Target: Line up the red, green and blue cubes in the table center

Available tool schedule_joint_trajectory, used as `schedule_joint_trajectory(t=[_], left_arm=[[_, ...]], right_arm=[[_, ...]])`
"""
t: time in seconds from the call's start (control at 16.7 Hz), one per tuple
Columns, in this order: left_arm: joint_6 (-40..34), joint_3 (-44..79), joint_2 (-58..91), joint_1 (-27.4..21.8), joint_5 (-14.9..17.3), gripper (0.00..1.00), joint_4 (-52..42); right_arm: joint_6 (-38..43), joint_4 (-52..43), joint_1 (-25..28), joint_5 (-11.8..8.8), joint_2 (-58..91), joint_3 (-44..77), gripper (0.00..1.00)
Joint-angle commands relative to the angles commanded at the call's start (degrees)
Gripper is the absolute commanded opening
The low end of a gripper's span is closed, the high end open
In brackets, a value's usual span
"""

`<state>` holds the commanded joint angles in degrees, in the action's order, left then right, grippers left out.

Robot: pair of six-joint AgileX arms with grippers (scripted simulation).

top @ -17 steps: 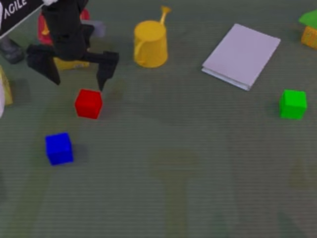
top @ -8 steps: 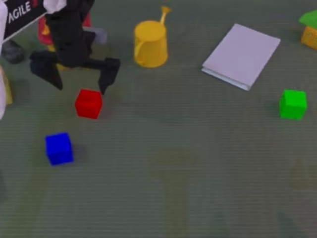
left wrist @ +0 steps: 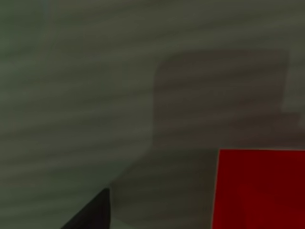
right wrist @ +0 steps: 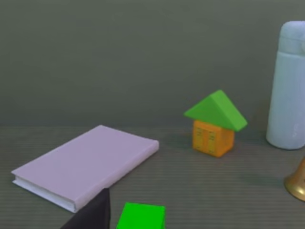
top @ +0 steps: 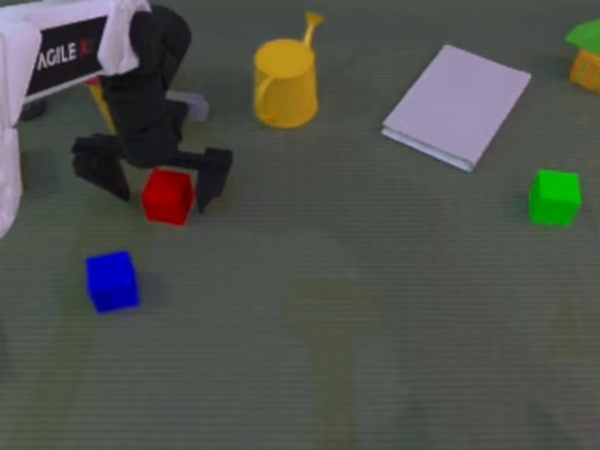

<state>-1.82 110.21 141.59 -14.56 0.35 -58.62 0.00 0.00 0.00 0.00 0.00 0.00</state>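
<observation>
Left gripper [top: 157, 181] is spread wide, one finger on each side of the red cube [top: 168, 196], gripping nothing. Nearest lies the blue cube [top: 112, 279], at left. Green cube [top: 554, 196] sits far right. Farther back stands a yellow watering can [top: 285, 82].

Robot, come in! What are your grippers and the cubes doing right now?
Left gripper open, straddling red cube. Blue cube and green cube untouched. Nothing blocking.
</observation>
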Motion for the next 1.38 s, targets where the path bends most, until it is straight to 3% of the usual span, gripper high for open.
schedule_joint_trajectory(t=[0.18,0.96,1.38], left_arm=[[0.00,0.00,0.00,0.00,0.00,1.00,0.00],[0.00,0.00,0.00,0.00,0.00,0.02,0.00],[0.00,0.00,0.00,0.00,0.00,0.00,0.00]], right_arm=[[0.00,0.00,0.00,0.00,0.00,0.00,1.00],[0.00,0.00,0.00,0.00,0.00,0.00,1.00],[0.00,0.00,0.00,0.00,0.00,0.00,1.00]])
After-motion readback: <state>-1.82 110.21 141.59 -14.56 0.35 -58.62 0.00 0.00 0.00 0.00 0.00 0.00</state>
